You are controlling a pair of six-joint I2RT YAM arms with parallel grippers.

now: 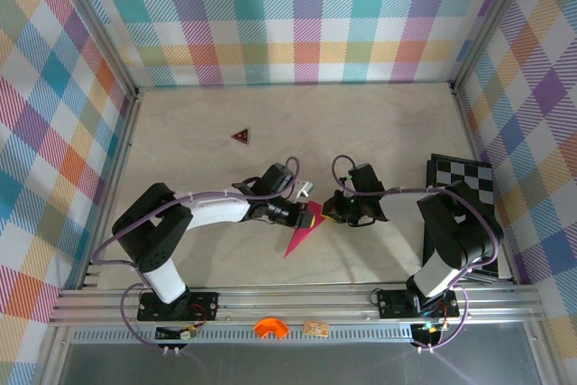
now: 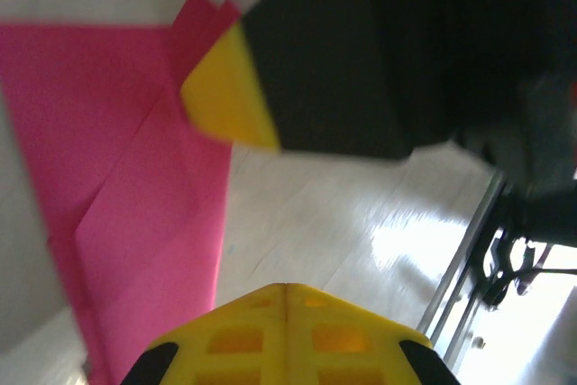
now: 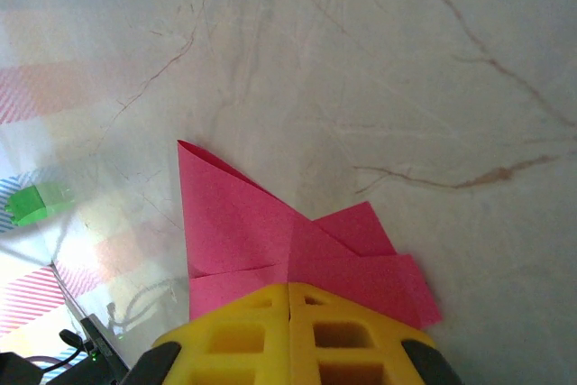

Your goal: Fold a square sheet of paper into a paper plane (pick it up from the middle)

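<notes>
The magenta-pink paper (image 1: 297, 241) lies on the table as a folded, pointed shape, its tip toward the near left. In the left wrist view the paper (image 2: 135, 178) shows layered creases. My left gripper (image 1: 313, 216) is shut over its left edge with nothing between the fingers (image 2: 287, 288). My right gripper (image 1: 327, 214) faces it from the right, also shut. Its yellow fingertip (image 2: 230, 87) rests at the paper's upper corner. In the right wrist view the shut right gripper (image 3: 288, 288) sits at the paper (image 3: 243, 223), which lies folded just ahead of it.
A small dark red triangle (image 1: 240, 135) lies farther back on the pale table (image 1: 379, 123). A black-and-white checkerboard (image 1: 462, 176) sits at the right wall. An orange piece (image 1: 270, 327) rests on the front rail. Plaid walls close in three sides.
</notes>
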